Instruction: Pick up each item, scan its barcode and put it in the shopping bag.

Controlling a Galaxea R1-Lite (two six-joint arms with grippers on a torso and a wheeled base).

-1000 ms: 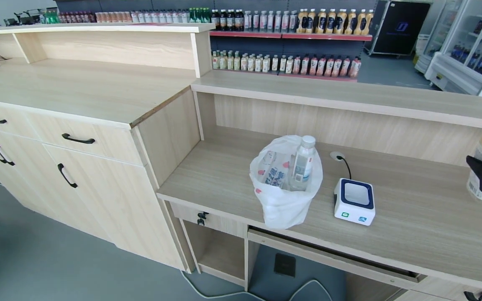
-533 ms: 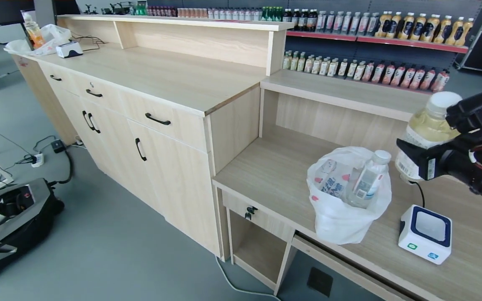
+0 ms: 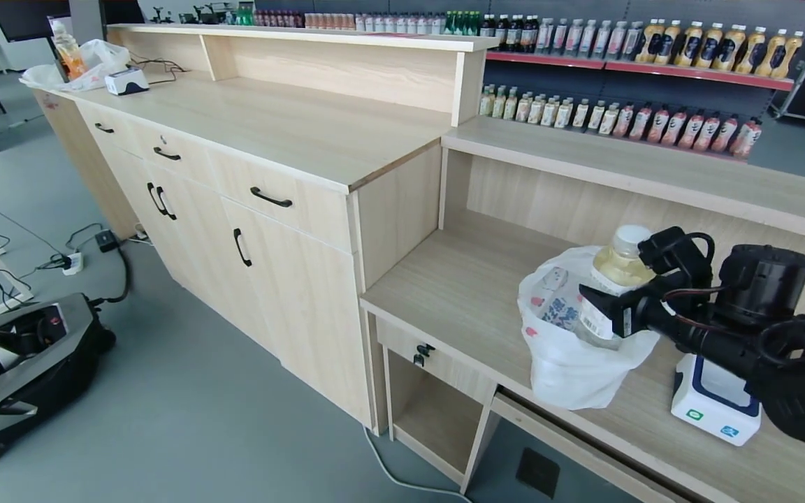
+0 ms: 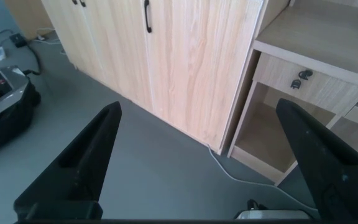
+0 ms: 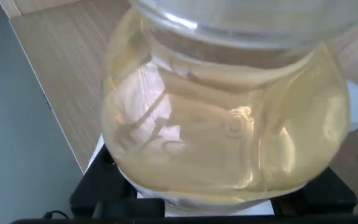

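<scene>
My right gripper (image 3: 618, 307) is shut on a bottle of pale yellow drink with a white cap (image 3: 613, 276), held upright right at the mouth of the white shopping bag (image 3: 570, 363) on the low desk (image 3: 458, 293). The bottle's lower part is level with the bag's rim. In the right wrist view the bottle (image 5: 222, 124) sits close between the fingers. A clear bottle lies inside the bag. The white and blue barcode scanner (image 3: 713, 405) stands on the desk right of the bag, partly behind my right arm. My left gripper (image 4: 197, 106) hangs open above the grey floor.
A taller counter (image 3: 270, 133) with drawers and doors adjoins the desk on the left. At its far end stand another bag and scanner (image 3: 126, 80). A raised ledge (image 3: 640, 175) backs the desk. Cables and a grey machine (image 3: 18, 356) lie on the floor.
The head camera has swung left. My right gripper has carried the yellow bottle left from beside the scanner and down to the bag's mouth.
</scene>
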